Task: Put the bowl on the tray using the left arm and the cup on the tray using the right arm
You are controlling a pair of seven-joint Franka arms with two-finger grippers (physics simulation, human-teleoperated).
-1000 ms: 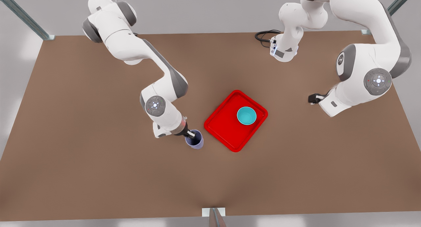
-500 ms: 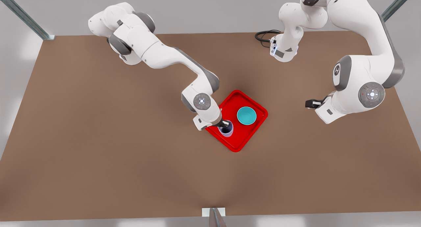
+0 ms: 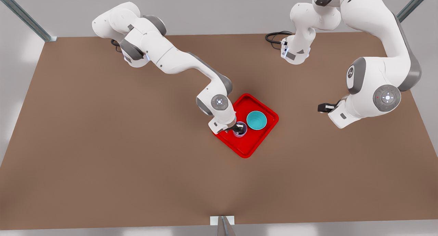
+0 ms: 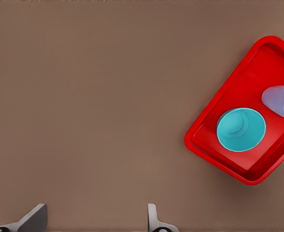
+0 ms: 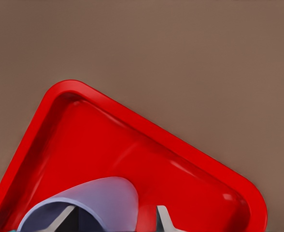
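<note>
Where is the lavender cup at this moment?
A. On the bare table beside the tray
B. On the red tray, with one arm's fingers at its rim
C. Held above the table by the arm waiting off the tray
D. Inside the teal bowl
B: in the front view the cup sits within the red tray, the right gripper at its rim, apart from the bowl.

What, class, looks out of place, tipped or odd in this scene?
Nothing stands out. The bowl sits upright on the tray, and the right pincer is open at the rim of the cup on the tray beside it. The left pincer waits open, apart.
</note>
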